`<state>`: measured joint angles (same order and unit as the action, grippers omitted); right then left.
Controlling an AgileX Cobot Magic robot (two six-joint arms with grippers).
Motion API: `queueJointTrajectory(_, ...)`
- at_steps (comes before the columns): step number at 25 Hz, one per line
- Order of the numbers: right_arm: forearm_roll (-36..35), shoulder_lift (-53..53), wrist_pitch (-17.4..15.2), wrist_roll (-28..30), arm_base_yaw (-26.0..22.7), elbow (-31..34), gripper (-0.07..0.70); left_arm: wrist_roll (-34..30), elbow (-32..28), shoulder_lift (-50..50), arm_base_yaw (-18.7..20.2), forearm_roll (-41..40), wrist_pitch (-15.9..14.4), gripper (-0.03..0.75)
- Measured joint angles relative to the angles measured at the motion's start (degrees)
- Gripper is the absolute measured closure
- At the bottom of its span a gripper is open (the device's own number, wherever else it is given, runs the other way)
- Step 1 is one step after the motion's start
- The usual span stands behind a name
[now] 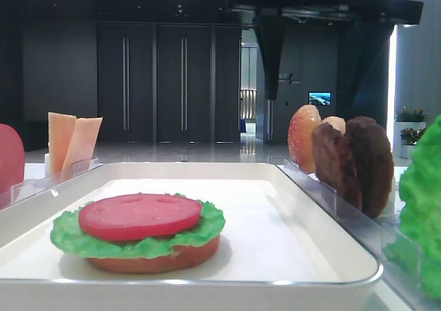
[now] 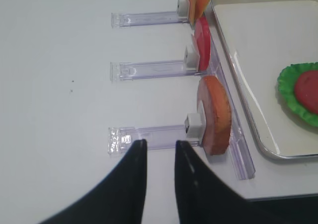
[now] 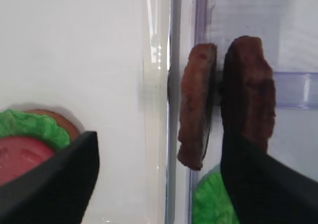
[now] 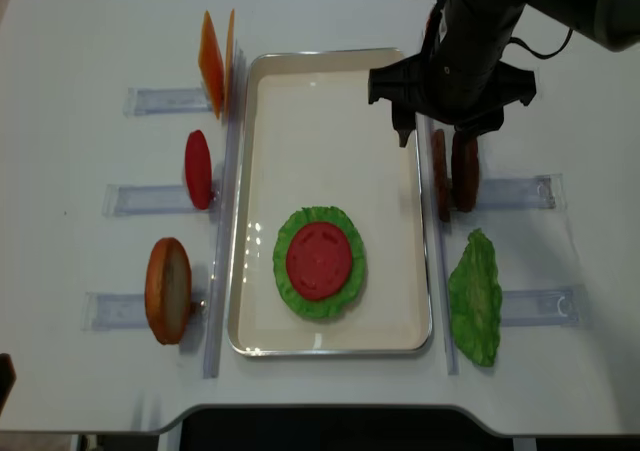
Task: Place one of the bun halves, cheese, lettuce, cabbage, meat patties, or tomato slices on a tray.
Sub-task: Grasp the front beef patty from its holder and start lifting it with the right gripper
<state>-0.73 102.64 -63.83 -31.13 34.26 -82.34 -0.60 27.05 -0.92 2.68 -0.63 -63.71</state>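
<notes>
Between the wide-spread fingers of the right gripper [image 3: 159, 184], which holds nothing, two meat patties [image 3: 226, 102] stand on edge in a clear slotted rack [image 4: 520, 191], just outside the white tray's [image 3: 159, 85] glossy rim. One finger hangs over the tray side of the rim, the other over the rack, so the inner patty [image 3: 197, 105] lies nearest the gap and the outer one sits partly behind the rack-side finger. Just below the claw in the wrist view, a lettuce leaf [image 3: 213, 199] rests in the next rack. Farther off, inside the tray, a bun half [image 1: 148, 254] already carries lettuce and a tomato slice [image 1: 140, 216]. The patties look light, stiff and grainy, likely to grip well if pinched across the flat faces near the top edge; they stand close together, so taking only one calls for care. Across the table, the left gripper [image 2: 158, 149] hovers nearly closed and empty beside a rack holding another bun half [image 2: 216, 115].
</notes>
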Motion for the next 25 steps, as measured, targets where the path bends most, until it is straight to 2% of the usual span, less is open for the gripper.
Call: queueJointTrajectory(25,4.2,6.4,1.4,0.1,0.2,0.0,0.142,0.0,0.0,0.0,0.0,0.0,0.0,0.567)
